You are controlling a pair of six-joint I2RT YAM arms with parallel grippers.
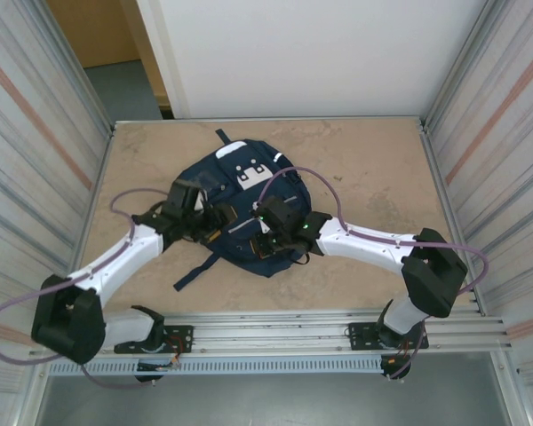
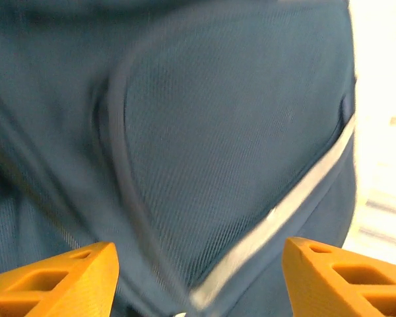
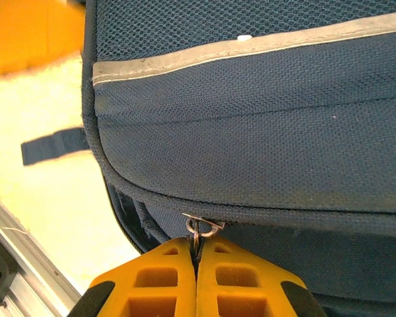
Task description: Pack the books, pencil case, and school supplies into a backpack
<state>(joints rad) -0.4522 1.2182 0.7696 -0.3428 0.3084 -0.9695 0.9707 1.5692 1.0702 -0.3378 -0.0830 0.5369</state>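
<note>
One navy-blue fabric backpack [image 1: 237,191] lies on the surface [image 1: 373,177], contents hidden. Left jaws gape empty; right jaws pinch its metal zipper pull [image 3: 201,228].

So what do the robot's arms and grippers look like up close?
The left arm and right arm match: white shells on the links, black blocks at the joints, a thin purple cable looping alongside each. The left gripper and right gripper have orange fingers with rectangular cut-outs.
</note>
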